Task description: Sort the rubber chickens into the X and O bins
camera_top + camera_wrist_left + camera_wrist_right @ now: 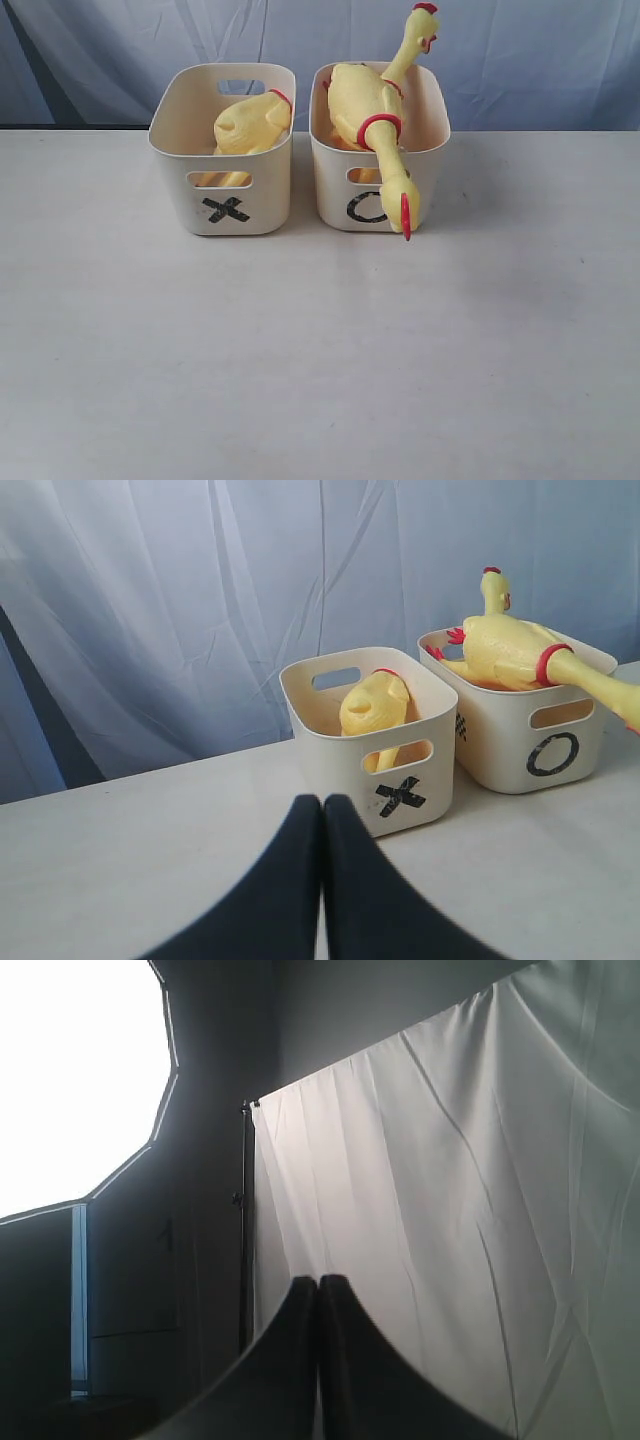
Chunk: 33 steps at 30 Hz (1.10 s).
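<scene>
Evidently, sorting appears complete. The X bin [222,185] holds a chicken piece [250,125]; the O bin [335,175] holds whole rubber chickens [362,100], one neck overhanging its front rim. Both bins stand side by side at the far edge of the bench [320,360]. Left hand [322,800] and right hand [318,1280] are clenched, empty. Nothing obstructs.

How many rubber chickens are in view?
3: one piece in the X bin; two in the O bin, one hanging over its front, one with head raised. Others may be hidden.
</scene>
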{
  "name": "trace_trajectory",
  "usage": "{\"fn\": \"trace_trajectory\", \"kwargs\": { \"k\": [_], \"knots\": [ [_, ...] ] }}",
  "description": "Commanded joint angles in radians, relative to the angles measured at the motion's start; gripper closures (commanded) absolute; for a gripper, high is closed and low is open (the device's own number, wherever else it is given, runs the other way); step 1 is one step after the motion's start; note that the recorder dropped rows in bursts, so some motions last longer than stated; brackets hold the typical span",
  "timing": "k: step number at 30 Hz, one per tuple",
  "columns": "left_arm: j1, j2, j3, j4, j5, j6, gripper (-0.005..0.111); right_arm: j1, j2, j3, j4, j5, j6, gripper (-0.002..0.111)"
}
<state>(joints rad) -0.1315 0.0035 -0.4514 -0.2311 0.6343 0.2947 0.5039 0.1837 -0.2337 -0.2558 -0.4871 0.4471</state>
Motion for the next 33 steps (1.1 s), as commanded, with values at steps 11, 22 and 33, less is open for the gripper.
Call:
{"fn": "trace_trajectory", "kwargs": {
  "k": [11, 22, 33],
  "knots": [
    [0.004, -0.004, 0.002, 0.003, -0.006, 0.0, 0.107, -0.372, -0.184, 0.001, -0.004, 0.024, 0.003, 0.108],
    [0.004, -0.004, 0.002, 0.003, -0.006, 0.0, 0.107, -0.504, -0.184, 0.001, 0.0, 0.013, 0.003, 0.108],
    [0.004, -0.004, 0.002, 0.003, -0.006, 0.0, 0.107, -0.503, -0.184, 0.001, 0.0, 0.06, 0.003, 0.108]
  ]
}}
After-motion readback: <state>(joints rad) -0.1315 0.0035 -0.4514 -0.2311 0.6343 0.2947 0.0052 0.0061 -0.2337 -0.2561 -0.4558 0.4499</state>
